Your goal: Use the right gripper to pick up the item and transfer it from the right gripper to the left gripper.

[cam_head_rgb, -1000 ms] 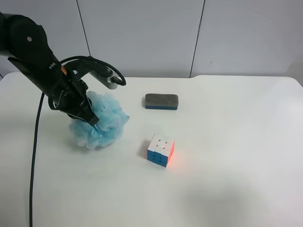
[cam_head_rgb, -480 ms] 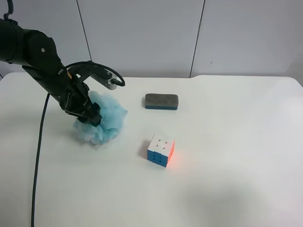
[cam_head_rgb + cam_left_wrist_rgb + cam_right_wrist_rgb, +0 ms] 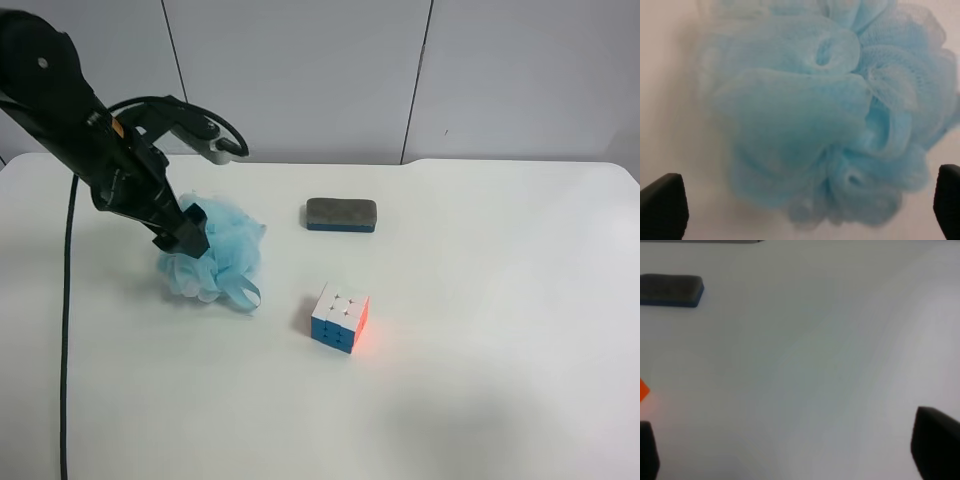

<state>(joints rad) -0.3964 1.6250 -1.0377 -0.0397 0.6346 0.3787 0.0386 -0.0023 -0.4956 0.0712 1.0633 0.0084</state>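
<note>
The item, a fluffy light-blue mesh pouf, sits on the white counter, and everything else is placed from it. In the high view the left gripper (the black arm with the trailing cable) has its tip at the pouf's upper edge on the side away from the eraser block, with the blue ribbon loop hanging out at the pouf's lower edge toward the cube. The left wrist view shows the pouf filling the space ahead of the left gripper; its jaws stand wide apart, one dark fingertip at each far side of the frame, and neither visibly presses into the mesh. The dark grey eraser block lies beside the pouf, apart from it, and the multicoloured puzzle cube lies near its ribbon side, also apart. The right gripper is over bare counter, jaws wide apart and holding nothing, with the eraser block ahead of it.
</note>
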